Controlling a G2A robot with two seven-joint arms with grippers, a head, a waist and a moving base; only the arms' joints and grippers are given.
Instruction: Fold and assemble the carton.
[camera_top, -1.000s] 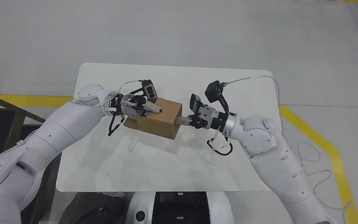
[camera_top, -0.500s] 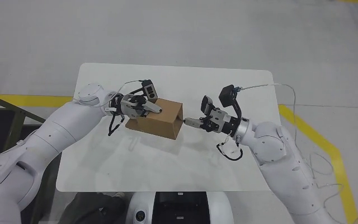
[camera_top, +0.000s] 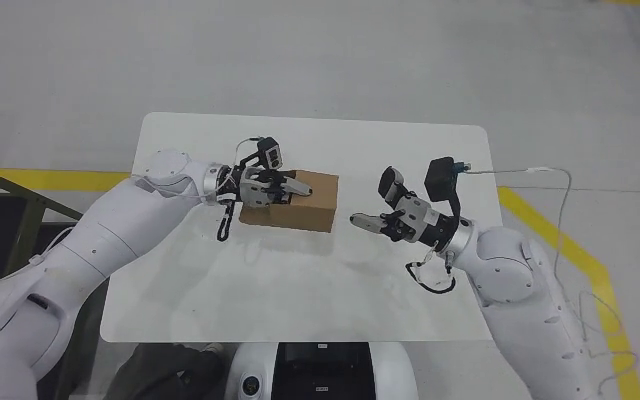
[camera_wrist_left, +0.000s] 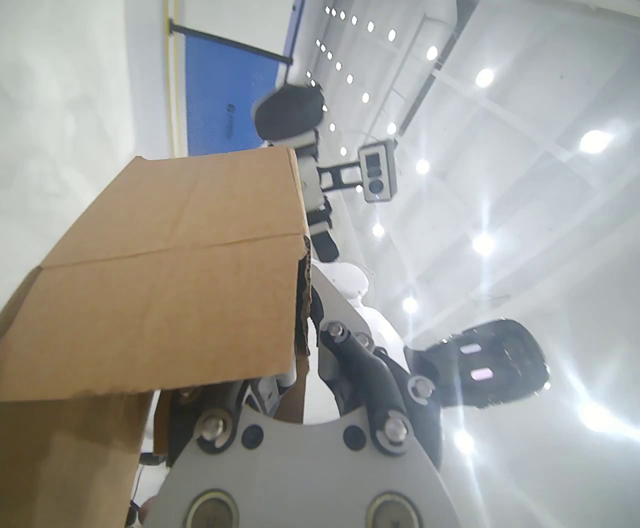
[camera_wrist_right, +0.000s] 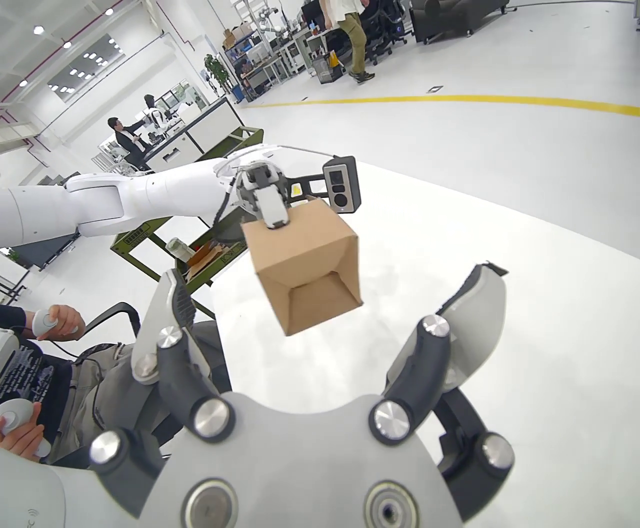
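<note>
Where the left arm stretches in over the left side of the desk (camera_top: 300, 300), the left hand (camera_top: 272, 187) is closed on the left end of the carton (camera_top: 310, 202), with one finger (camera_wrist_right: 274, 212) pressed on the outer face of a wall at that end. The carton is a brown cardboard sleeve lying lengthways between the two hands, over the middle of the desk and slightly toward its far side; its underside is held clear of the desk. Its other end is open and faces the right hand (camera_top: 362, 221), with a flap sloping inward inside the opening. The right arm comes in over the desk's right side, forearm angled toward the carton. The right hand is open, fingers (camera_wrist_right: 172, 300) spread wide and holding nothing, near the open end but apart from it, a strip of desk surface between. The carton is well apart from every desk edge; the widest stretch of desk surface lies between it and the right edge.
</note>
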